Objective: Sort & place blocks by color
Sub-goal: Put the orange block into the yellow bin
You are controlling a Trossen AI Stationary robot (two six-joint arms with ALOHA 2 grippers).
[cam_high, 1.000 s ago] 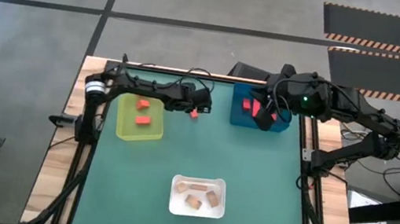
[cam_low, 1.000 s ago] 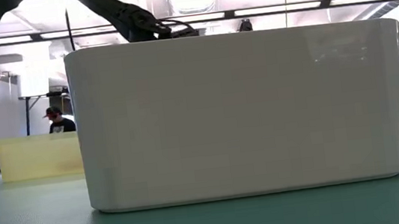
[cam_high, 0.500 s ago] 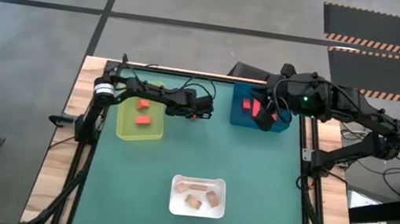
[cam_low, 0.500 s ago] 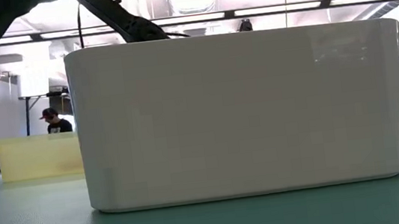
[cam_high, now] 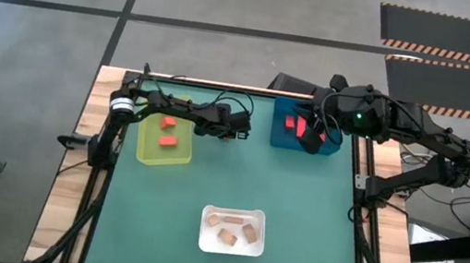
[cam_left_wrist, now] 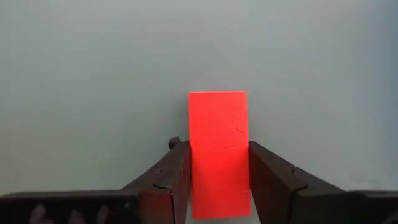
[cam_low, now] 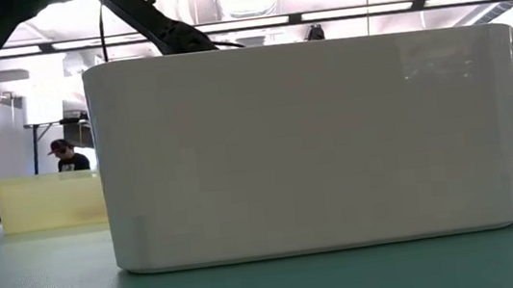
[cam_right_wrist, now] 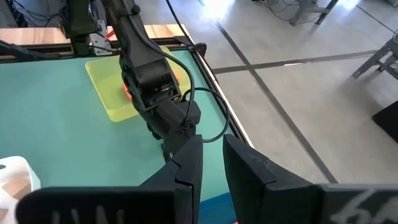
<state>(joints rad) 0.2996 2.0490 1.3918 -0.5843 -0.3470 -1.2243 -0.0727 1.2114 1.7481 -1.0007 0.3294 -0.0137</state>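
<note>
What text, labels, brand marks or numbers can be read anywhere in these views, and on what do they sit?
None: no readable text shows in any view.
The orange-red block gripped by the left hand has a plain face.
The white tray, yellow-green tray and blue tray bear no marks.
The right hand over the blue tray carries no label.
The striped floor mats carry hazard stripes only, no words.
</note>
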